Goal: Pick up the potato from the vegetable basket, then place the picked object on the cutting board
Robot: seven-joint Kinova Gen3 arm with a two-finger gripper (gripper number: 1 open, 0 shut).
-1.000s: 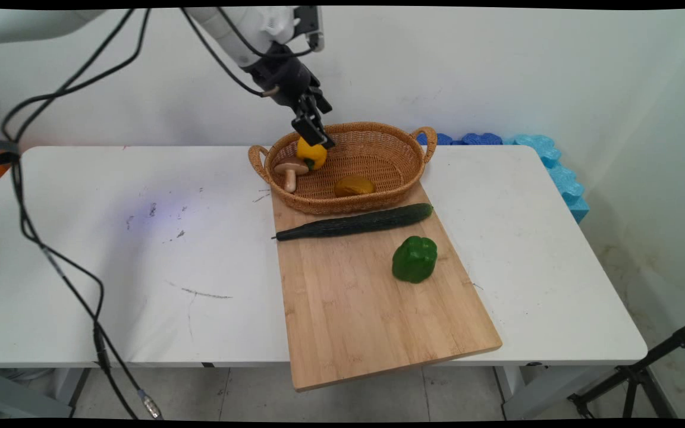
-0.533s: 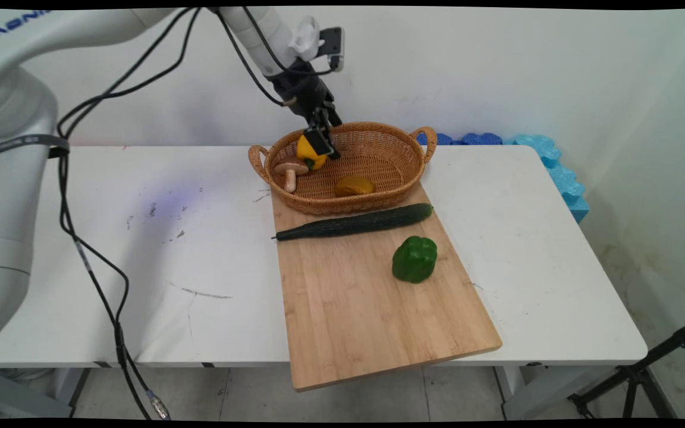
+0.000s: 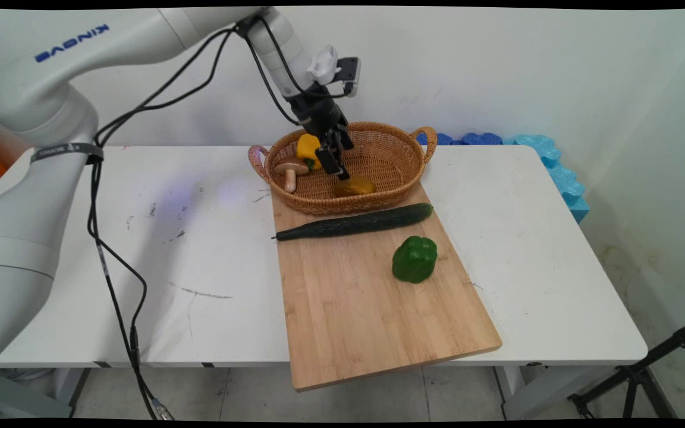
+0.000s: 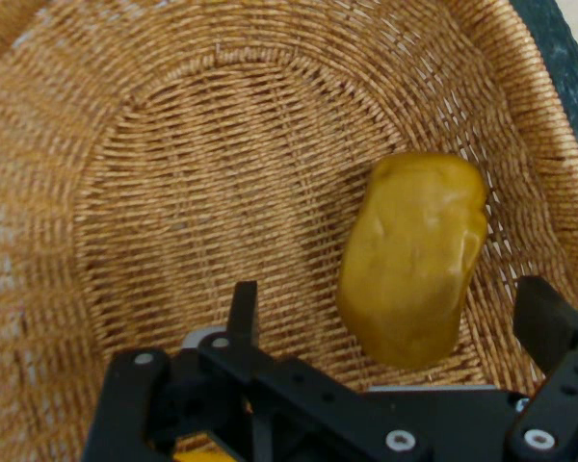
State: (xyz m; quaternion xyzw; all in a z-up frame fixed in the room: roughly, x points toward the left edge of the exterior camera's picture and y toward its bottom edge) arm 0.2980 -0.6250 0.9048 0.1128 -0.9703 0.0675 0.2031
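Potato [image 4: 414, 255], a yellow-brown lump, lies on the floor of the wicker basket [image 3: 348, 126], toward its near wall. The gripper [image 3: 336, 166] hangs inside the basket right above it, tilted down from the upper left. In the hand view the fingers [image 4: 243, 308] stand wide apart and hold nothing. The potato sits in the gap ahead of them, closer to the one at the picture's right. Whether a fingertip touches it I cannot tell.

A yellow pepper [image 3: 307, 145] and a mushroom [image 3: 289, 169] rest at the basket's left end, just behind the gripper. The basket stands at the far end of a wooden cutting board [image 3: 354, 309] on the white worktop [image 3: 140, 267]. A cucumber [image 3: 354, 222] lies across the board just in front of the basket. A green pepper [image 3: 415, 258] sits nearer the camera.
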